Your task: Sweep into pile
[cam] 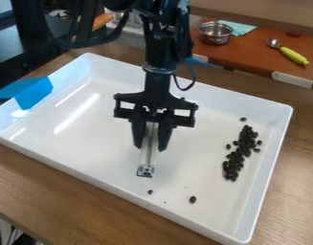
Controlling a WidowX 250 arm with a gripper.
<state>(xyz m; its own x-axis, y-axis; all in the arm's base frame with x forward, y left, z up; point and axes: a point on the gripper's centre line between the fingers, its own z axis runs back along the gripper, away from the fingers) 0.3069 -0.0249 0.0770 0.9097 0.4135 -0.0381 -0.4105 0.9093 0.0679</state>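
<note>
Most of the dark beans [242,151] lie in a loose, elongated cluster near the right wall of the white tray [107,178], with strays around it and a couple toward the near wall. My end effector [152,146] hangs over the tray's middle, closed around a pale rod [148,155] that points down. The tray sits on the wooden bench [62,198]; beyond it stands a metal bowl [215,34].

And there they are, small dark beans [242,148] bunched in a loose, long strip towards the right of the white tray [268,165], strays around them, two well apart nearer the front! The pale, slim bar [146,160] points down, gripped by the tool [150,148].
</note>
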